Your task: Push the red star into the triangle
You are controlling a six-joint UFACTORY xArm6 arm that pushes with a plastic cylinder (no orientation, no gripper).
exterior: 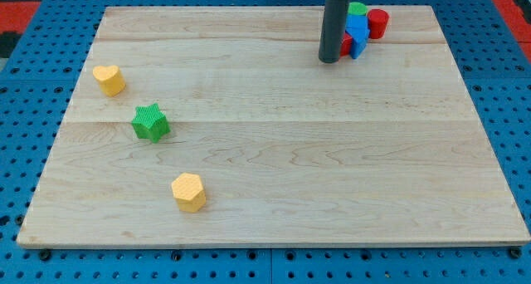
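My tip (329,61) rests on the board near the view's top, right of centre. Just right of the rod is a tight cluster of blocks. A red block (346,46), mostly hidden by the rod, touches it; its shape cannot be made out. A blue block (358,31) sits against this red block on its right; I cannot tell whether it is a triangle. A green block (358,8) lies just above the blue one, and a red cylinder (378,22) is at the cluster's right.
A yellow heart (109,79) lies at the view's left. A green star (150,122) sits below and right of it. A yellow hexagon (189,192) lies nearer the view's bottom. The wooden board (290,168) sits on a blue pegboard.
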